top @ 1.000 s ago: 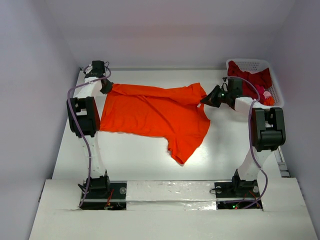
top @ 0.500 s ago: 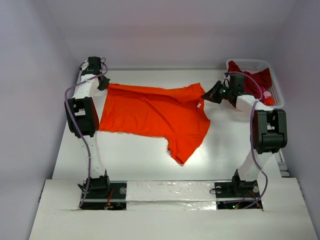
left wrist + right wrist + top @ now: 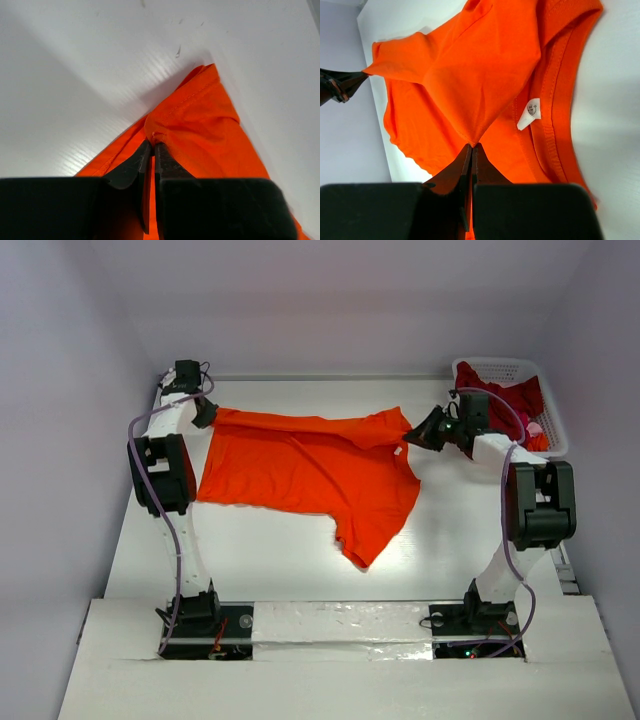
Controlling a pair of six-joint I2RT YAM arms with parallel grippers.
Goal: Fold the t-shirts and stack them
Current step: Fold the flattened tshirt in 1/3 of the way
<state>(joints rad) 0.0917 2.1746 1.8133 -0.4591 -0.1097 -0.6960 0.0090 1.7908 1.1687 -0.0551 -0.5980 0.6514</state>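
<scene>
Top external shows left fingers (image 3: 207,414) and right fingers (image 3: 417,436) clamped on opposite ends of the orange t-shirt (image 3: 300,465).

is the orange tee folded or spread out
Partly folded: the orange tee lies on the table with its far side being folded over; left end effector and right end effector pinch its far edge.

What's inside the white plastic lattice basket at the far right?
A heaped dark red cloth fills the basket, with a pink scrap at its near side. Anything beneath is covered, so the count is unclear.
</scene>
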